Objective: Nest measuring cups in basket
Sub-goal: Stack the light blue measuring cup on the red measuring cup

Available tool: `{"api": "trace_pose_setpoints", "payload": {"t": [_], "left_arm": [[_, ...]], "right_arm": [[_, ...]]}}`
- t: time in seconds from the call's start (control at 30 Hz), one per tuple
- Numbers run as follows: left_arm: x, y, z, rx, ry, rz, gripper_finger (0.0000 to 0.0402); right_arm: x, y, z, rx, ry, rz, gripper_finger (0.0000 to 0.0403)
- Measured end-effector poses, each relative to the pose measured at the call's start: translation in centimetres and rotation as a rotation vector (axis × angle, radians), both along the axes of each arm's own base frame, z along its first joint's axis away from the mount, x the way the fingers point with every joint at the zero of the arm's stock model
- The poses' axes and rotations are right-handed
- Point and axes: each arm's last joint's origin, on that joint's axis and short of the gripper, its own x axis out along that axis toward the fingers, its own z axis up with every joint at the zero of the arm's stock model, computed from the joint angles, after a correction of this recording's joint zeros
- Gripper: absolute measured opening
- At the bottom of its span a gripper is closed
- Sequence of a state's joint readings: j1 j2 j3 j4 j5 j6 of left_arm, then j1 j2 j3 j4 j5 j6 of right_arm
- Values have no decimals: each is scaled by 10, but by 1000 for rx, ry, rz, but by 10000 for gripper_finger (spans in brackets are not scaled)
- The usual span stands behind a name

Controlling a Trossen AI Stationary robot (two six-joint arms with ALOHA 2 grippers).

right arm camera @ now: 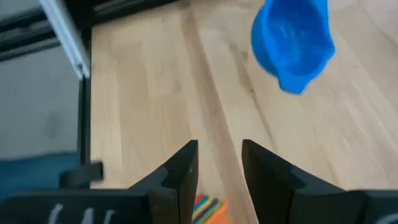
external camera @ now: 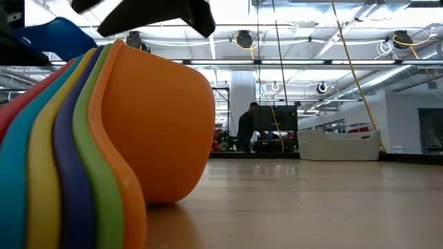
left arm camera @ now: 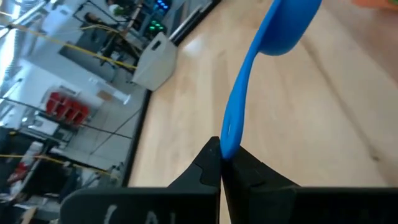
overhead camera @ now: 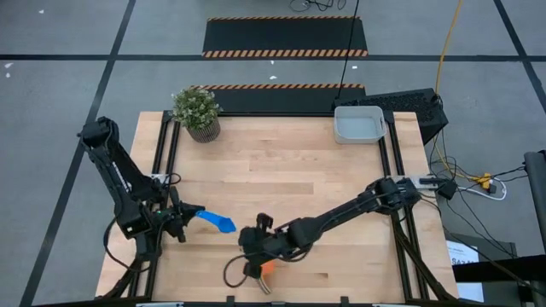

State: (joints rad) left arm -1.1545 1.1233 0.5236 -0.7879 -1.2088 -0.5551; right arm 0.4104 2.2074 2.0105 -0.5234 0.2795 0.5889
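Measuring cups of thin moulded plastic, scoop-shaped with short flat handles: likely light, stiff, a little slick, not fragile. One light blue measuring cup [overhead camera: 218,223] held off the table by the left gripper [left arm camera: 222,163], fingers pinched shut on the very end of the handle, bowl hanging out ahead above the pale wooden tabletop [overhead camera: 281,162]. Probably free to swing in so narrow a pinch; better kept level and slow. Nested stack of cups [external camera: 97,145], orange outermost with green, dark blue, yellow, light blue and red bands behind, lying on its side near the table's front edge. Right gripper [right arm camera: 219,163] poised directly over that stack, fingers parted a little, holding nothing. Best taken across the bundled handles or the rims, so the set stays together. Shallow rectangular light-grey plastic basket [overhead camera: 359,124] at the far right corner, well apart from both. Small potted green plant [overhead camera: 197,112] at the far left.
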Motion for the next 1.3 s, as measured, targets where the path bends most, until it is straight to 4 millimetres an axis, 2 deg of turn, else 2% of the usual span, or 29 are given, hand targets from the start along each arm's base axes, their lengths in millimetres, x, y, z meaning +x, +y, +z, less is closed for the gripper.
{"api": "trace_pose_setpoints", "payload": {"t": [0.2,0.37,0.47,0.6,0.77,0.93,1.17,1.3], "left_arm": [[3,6,1,9,-47,54,1],[6,6,1,-69,-102,102,1],[6,6,1,-106,-117,114,1],[6,6,1,-125,-129,122,1],[6,5,1,-148,-131,126,1],[7,3,1,-172,-119,121,1],[10,-4,3,-170,-119,86,1],[11,-5,3,-162,-110,75,1]], "right_arm": [[13,0,21,102,59,-87,125],[14,-5,9,253,200,-140,150],[12,-8,-1,262,286,-153,166],[13,2,2,204,217,-67,176],[11,36,15,94,36,193,167],[3,54,1,30,48,290,138],[1,45,-39,-2,123,277,88],[3,38,-50,-4,128,266,73]]}}
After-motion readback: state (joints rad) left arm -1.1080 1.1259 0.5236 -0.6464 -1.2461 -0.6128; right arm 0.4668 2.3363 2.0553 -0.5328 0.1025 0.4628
